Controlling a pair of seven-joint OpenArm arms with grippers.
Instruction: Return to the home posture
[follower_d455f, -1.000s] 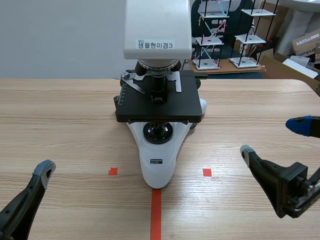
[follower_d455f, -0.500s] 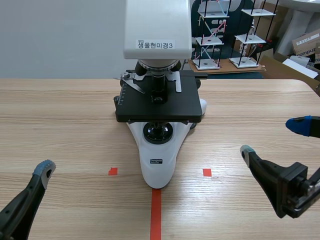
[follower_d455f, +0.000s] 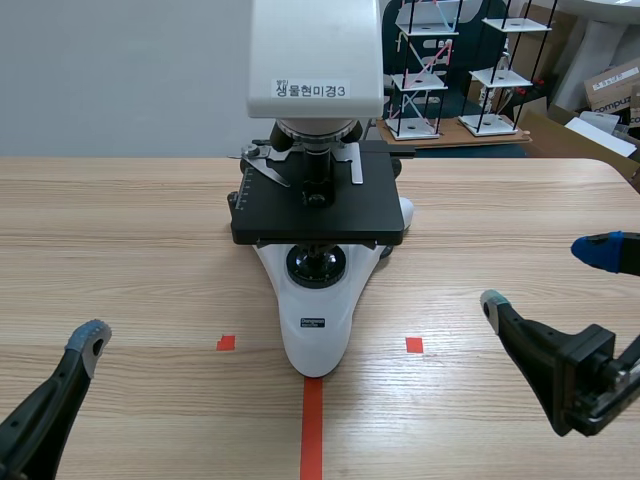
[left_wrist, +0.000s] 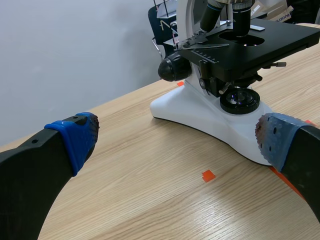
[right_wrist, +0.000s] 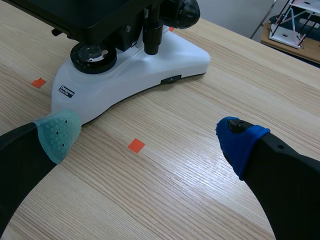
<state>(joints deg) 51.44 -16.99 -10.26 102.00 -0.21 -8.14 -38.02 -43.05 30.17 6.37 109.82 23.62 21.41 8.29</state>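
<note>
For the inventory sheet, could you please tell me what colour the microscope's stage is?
Black; the microscope's stage shows best in the scene view.

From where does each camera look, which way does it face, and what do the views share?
Scene view: between the arms, facing the microscope from the front; the left arm and right arm show low.
Left wrist view: behind the open left claw, facing one side of the microscope.
Right wrist view: behind the open right claw, facing its other side.
Shared: the microscope's white base.
</note>
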